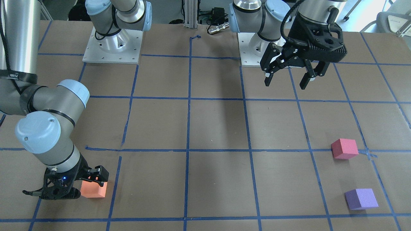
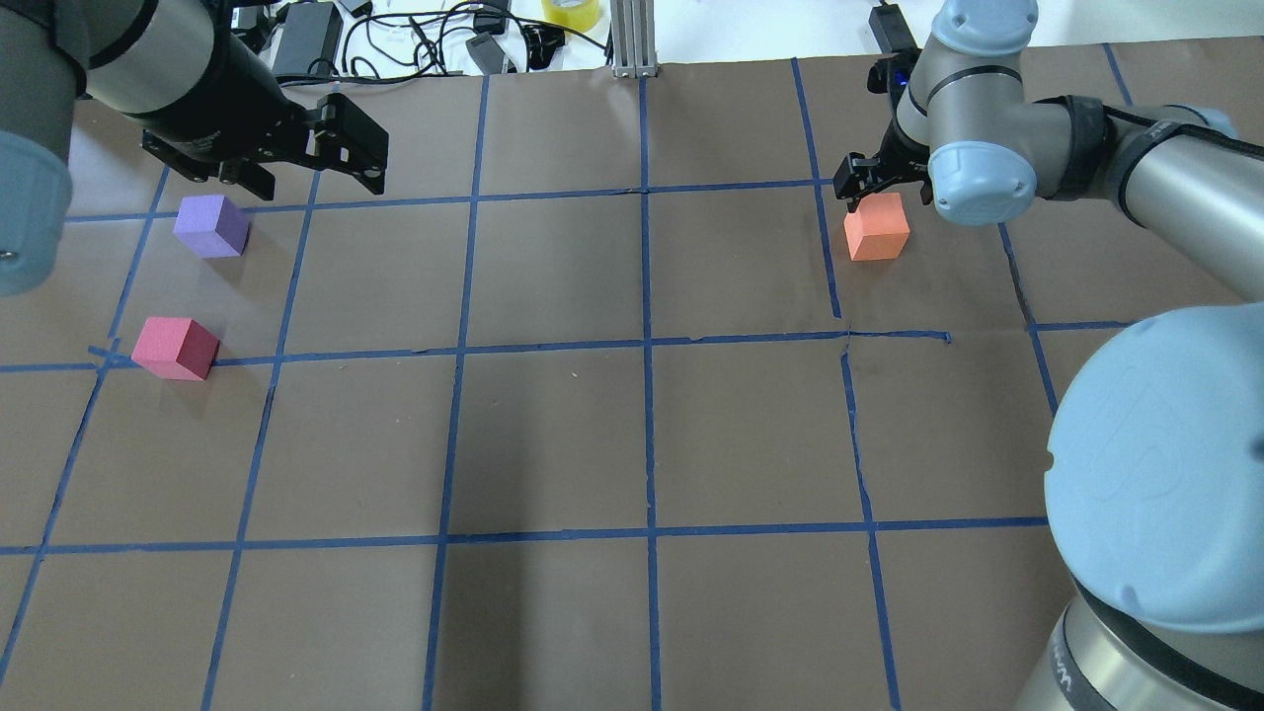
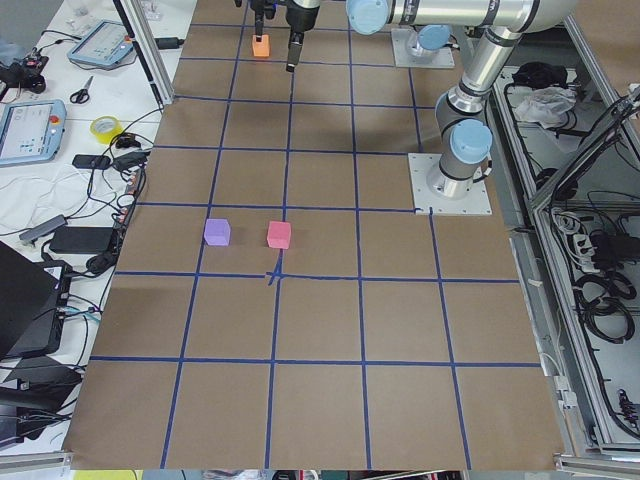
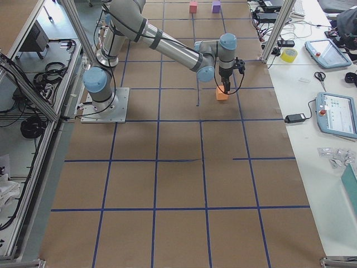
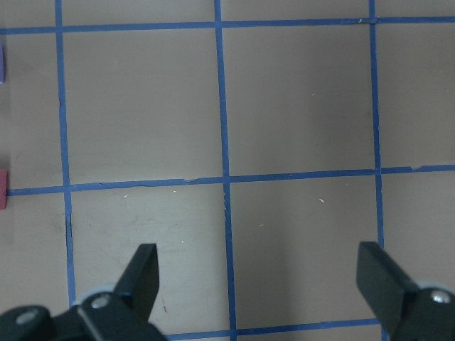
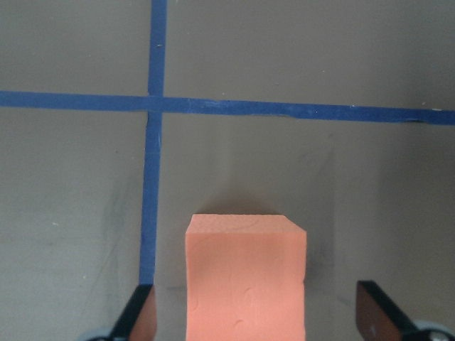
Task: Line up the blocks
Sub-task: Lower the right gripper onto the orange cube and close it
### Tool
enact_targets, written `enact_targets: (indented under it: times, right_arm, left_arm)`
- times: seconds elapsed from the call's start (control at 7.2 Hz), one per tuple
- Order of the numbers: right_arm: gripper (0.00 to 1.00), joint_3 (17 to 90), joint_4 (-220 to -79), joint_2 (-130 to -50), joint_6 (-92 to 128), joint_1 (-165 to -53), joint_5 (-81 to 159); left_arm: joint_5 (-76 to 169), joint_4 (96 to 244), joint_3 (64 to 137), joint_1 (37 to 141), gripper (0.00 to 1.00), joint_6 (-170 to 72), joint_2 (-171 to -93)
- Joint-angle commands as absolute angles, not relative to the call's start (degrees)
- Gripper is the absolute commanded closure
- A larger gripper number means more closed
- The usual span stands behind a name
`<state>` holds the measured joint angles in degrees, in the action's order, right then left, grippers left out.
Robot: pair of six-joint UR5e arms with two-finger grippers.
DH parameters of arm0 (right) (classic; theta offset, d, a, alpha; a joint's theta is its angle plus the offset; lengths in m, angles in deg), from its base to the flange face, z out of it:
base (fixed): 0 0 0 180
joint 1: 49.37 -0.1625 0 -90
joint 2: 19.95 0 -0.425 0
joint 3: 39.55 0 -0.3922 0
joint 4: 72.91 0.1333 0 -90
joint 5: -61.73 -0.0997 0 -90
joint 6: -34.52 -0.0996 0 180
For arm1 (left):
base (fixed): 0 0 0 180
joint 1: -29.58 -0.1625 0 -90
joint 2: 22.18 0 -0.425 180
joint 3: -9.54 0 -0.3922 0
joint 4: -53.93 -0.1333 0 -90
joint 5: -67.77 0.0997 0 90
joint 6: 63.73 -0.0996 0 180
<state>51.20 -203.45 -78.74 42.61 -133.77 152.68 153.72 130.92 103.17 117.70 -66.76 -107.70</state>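
Note:
The orange block (image 1: 93, 190) (image 2: 877, 232) (image 6: 246, 277) sits on the brown table. My right gripper (image 1: 88, 184) (image 2: 882, 193) (image 6: 256, 312) is low over it and open, one finger on each side, with gaps between fingers and block. The pinkish-red block (image 1: 344, 148) (image 2: 176, 348) and the purple block (image 1: 361, 199) (image 2: 210, 225) stand near each other on the opposite side of the table. My left gripper (image 1: 285, 83) (image 2: 306, 173) (image 5: 259, 273) is open and empty, raised above the table, apart from both blocks.
The table (image 2: 553, 444) is covered in brown paper with a blue tape grid. Both arm bases (image 1: 112, 48) (image 1: 257, 48) are bolted at the robot's edge. Cables, chargers and a tape roll (image 2: 571, 12) lie beyond the far edge.

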Motion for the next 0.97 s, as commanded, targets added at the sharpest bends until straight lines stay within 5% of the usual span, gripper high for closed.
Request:
enact_targets:
  times: [0.0,0.42,0.56,0.69,0.83]
  right_arm:
    - [0.0,51.2,-204.2,-76.8,42.3,-133.5,152.6]
    - [0.0,51.3,-203.9,-75.1,42.9,-133.5,152.1]
    - [0.43,51.2,-203.8,-75.0,43.3,-133.5,152.1]
    - [0.98,51.1,-203.9,-75.1,43.0,-133.5,151.8]
    - [1.0,50.7,-204.0,-75.5,43.1,-133.5,151.7]
  left_arm:
    - [153.7,130.9,103.2,117.8,0.0,-66.7,-107.6]
    - [153.7,130.9,103.2,117.8,0.0,-66.7,-108.0]
    - [153.7,130.9,103.2,117.8,0.0,-66.7,-108.0]
    - [153.7,130.9,103.2,117.8,0.0,-66.7,-108.0]
    - [153.7,130.9,103.2,117.9,0.0,-66.7,-108.0]
